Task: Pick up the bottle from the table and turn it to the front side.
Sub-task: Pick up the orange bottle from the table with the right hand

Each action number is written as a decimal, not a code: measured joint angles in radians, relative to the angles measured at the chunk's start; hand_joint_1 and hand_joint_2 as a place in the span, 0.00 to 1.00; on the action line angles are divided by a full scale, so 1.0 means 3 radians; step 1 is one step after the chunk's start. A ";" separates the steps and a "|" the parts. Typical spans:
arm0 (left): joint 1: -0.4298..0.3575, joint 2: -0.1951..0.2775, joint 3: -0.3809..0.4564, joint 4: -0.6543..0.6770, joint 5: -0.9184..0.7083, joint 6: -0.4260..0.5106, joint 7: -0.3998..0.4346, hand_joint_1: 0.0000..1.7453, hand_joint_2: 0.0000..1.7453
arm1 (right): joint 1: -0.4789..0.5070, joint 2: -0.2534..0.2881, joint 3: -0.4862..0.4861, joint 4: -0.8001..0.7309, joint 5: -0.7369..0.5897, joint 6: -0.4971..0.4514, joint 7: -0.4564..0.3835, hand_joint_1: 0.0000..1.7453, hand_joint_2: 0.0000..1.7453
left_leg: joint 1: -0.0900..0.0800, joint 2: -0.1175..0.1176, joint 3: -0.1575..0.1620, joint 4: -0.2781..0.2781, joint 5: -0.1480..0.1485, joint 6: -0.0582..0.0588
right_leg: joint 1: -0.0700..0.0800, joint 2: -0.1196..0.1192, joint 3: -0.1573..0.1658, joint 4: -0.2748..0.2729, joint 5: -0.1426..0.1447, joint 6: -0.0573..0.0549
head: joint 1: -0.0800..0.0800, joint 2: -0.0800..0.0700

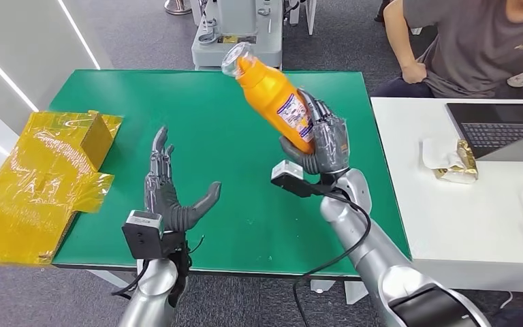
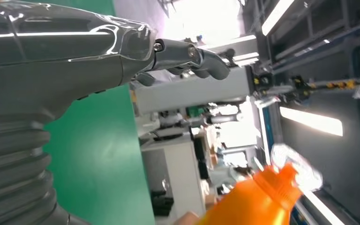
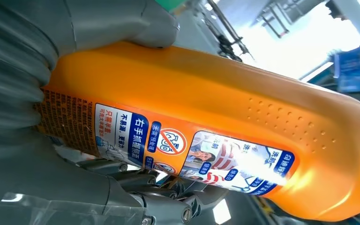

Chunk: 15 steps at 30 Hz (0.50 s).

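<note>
Our right hand (image 1: 323, 146) grips the orange plastic bottle (image 1: 276, 95) aloft, tilted for turning, while our left hand (image 1: 170, 197) waits with fingers spread, holding nothing.

Bottle (image 1: 276, 95): glossy orange plastic, paper label, clear cap. Surface (image 1: 245, 218): matt green. Yellow wrap (image 1: 41, 184): shiny film.

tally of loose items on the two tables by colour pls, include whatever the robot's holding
Orange: 1, the bottle, gripped by the right hand above the green table.
Yellow: 1, film-wrapped box at the green table's left edge.
Gold and white: 1, crumpled wrapper on the white table.
Dark grey: 1, laptop.
Black: 1, device at the white table's right edge.
Total: 5.
</note>
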 joint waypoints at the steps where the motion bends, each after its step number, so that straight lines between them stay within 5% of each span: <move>1: -0.0028 -0.0003 0.0000 0.0004 0.0002 -0.0055 0.0028 0.00 1.00 | 0.0052 0.0020 -0.0024 -0.0096 0.0035 0.0000 -0.0003 1.00 1.00 | 0.0000 -0.0001 0.0000 0.0000 0.0000 0.0000 | 0.0000 -0.0001 0.0000 0.0000 0.0000 0.0000 | 0.0000 0.0000; 15: -0.0382 -0.0018 -0.0001 0.0177 -0.0058 -0.0596 0.0195 0.00 1.00 | 0.0318 0.0135 0.0199 -0.0422 -0.0180 -0.0001 -0.0017 1.00 1.00 | 0.0000 0.0001 0.0000 0.0000 0.0000 0.0000 | 0.0000 0.0001 0.0000 0.0000 0.0000 0.0000 | 0.0000 0.0000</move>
